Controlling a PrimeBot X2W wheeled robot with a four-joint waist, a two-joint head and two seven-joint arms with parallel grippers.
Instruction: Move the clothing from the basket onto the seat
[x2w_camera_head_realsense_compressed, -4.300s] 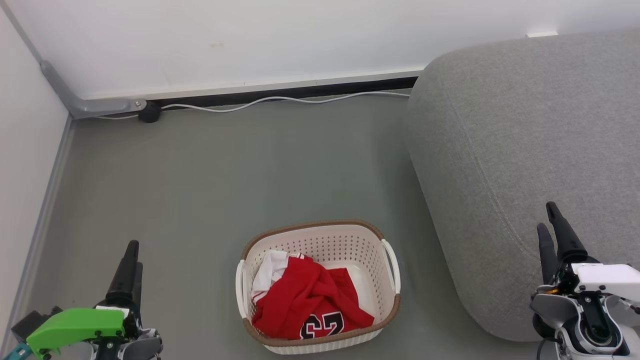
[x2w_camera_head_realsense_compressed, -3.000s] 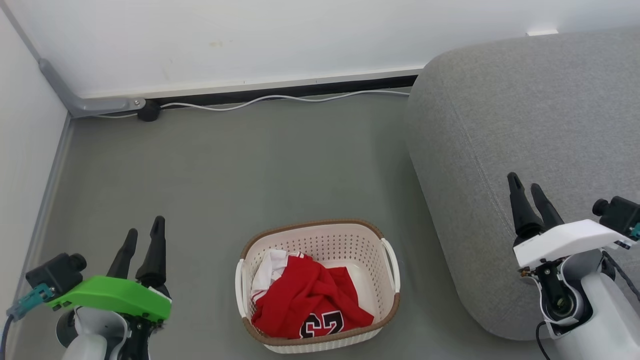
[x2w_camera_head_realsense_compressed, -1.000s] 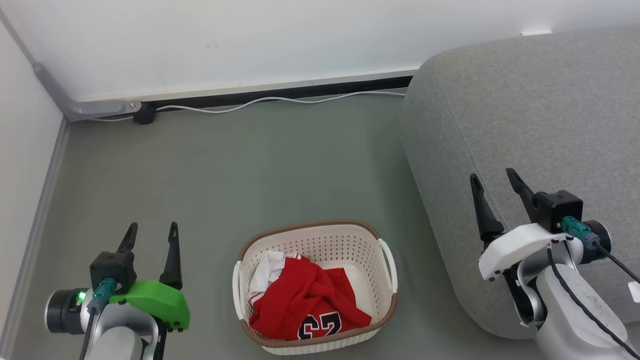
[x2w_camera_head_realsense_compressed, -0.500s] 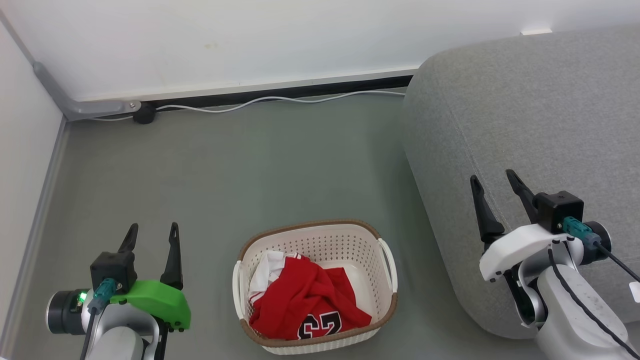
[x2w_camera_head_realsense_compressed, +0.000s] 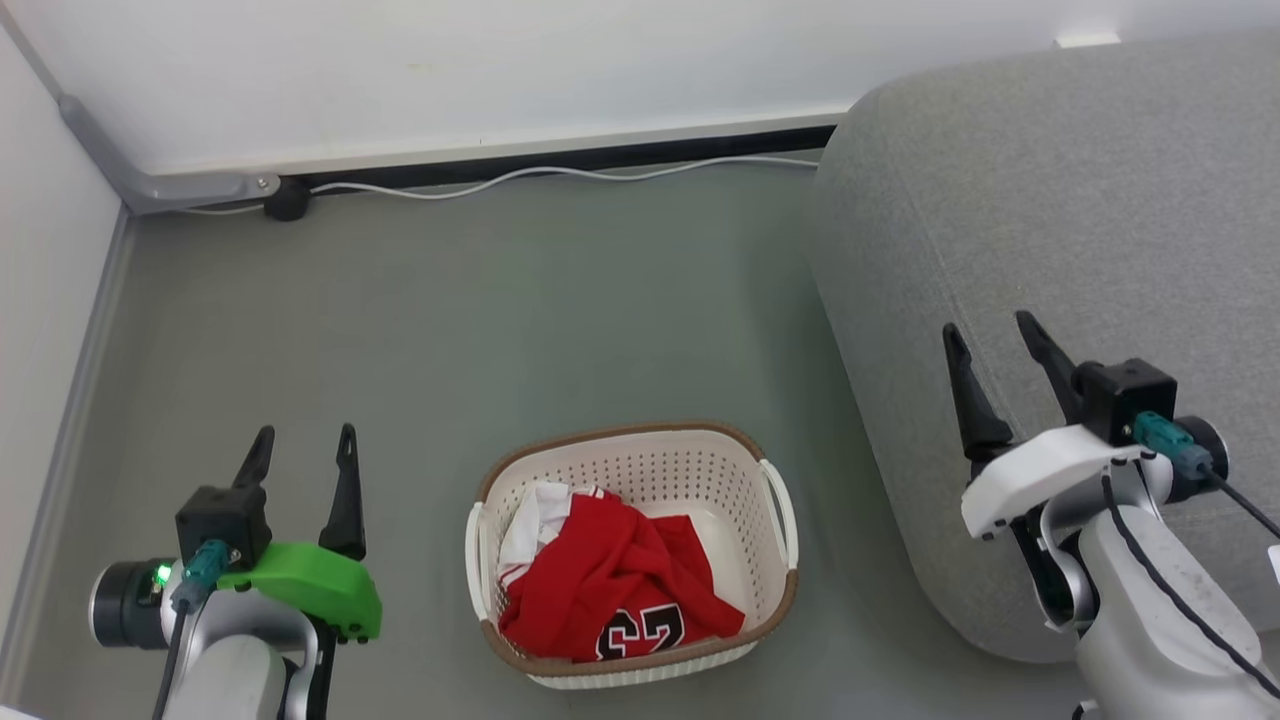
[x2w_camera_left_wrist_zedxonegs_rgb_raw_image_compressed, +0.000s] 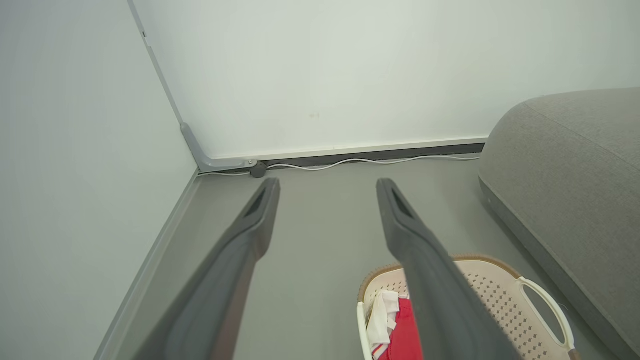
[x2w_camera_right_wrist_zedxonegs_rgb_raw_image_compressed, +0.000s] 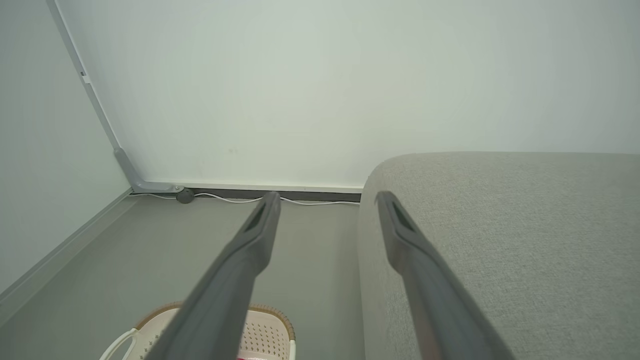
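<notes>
The cream basket (x2w_camera_head_realsense_compressed: 640, 465) with a brown rim stands on the grey floor, bottom centre of the head view. Crumpled red clothing (x2w_camera_head_realsense_compressed: 610, 585) with white trim and a "23" lies inside it. The big grey seat (x2w_camera_head_realsense_compressed: 1080, 220) fills the right side. My left gripper (x2w_camera_head_realsense_compressed: 305, 437) is open, left of the basket and apart from it. My right gripper (x2w_camera_head_realsense_compressed: 990, 328) is open above the seat's front edge. In the left wrist view the basket (x2w_camera_left_wrist_zedxonegs_rgb_raw_image_compressed: 500, 295) and clothing (x2w_camera_left_wrist_zedxonegs_rgb_raw_image_compressed: 400, 335) sit low right. In the right wrist view the basket (x2w_camera_right_wrist_zedxonegs_rgb_raw_image_compressed: 265, 330) is at the bottom, the seat (x2w_camera_right_wrist_zedxonegs_rgb_raw_image_compressed: 500, 225) to the right.
A white wall with a skirting strip runs along the back, with a white cable (x2w_camera_head_realsense_compressed: 560, 175) on the floor beside it. A grey conduit (x2w_camera_head_realsense_compressed: 150, 185) bends into the left corner by a small dark puck (x2w_camera_head_realsense_compressed: 285, 200). A second wall closes the left side.
The head view has shifted slightly, so basket and seat sit a little higher in it. Both grippers stay open and keep roughly the same place.
</notes>
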